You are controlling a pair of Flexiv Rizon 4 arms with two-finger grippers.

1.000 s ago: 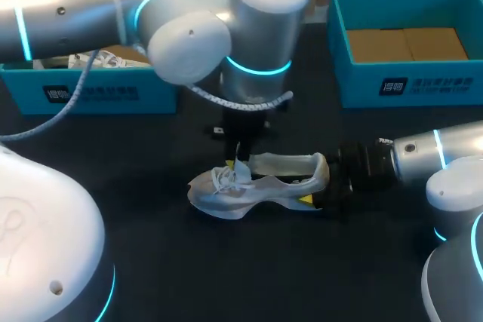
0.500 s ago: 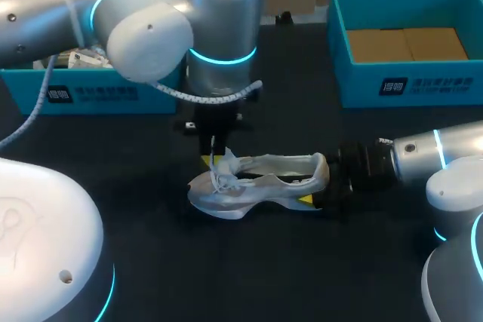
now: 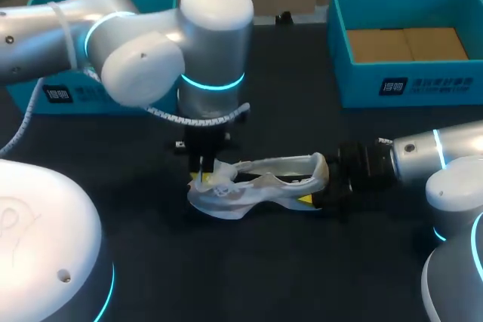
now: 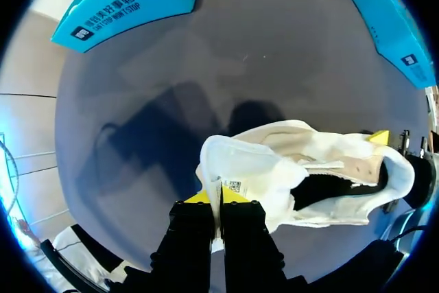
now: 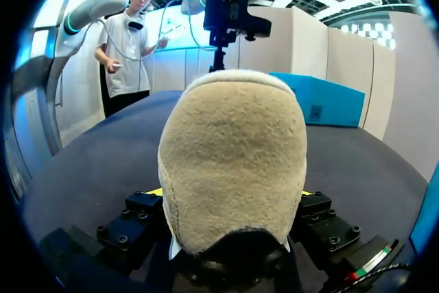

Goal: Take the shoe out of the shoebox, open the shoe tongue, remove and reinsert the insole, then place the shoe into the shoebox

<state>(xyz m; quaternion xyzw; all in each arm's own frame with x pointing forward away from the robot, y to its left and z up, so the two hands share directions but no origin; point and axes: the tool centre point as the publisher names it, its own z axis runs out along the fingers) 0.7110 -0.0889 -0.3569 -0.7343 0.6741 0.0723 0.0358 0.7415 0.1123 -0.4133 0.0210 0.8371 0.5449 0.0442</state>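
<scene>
Shoe [image 3: 256,182]: white, on its sole at the middle of the dark table [image 3: 302,269]; long axis left to right, toe left, heel right

Left gripper [image 3: 202,177]: comes down from above at the toe end. Fingers pressed together, pinching the tongue [image 4: 226,162]

Right gripper [image 3: 321,188]: level with the table, at the heel end. Fingers clamped on the shoe's heel from both sides

Left wrist view only: thin edge of the tongue caught between the two yellow tips; dark opening of the shoe

Right wrist view only: tan outside of the heel filling the space between the fingers

Left shoebox [image 3: 83,94]: teal, far left

Right shoebox [image 3: 423,84]: teal, far right, brown card inside
</scene>
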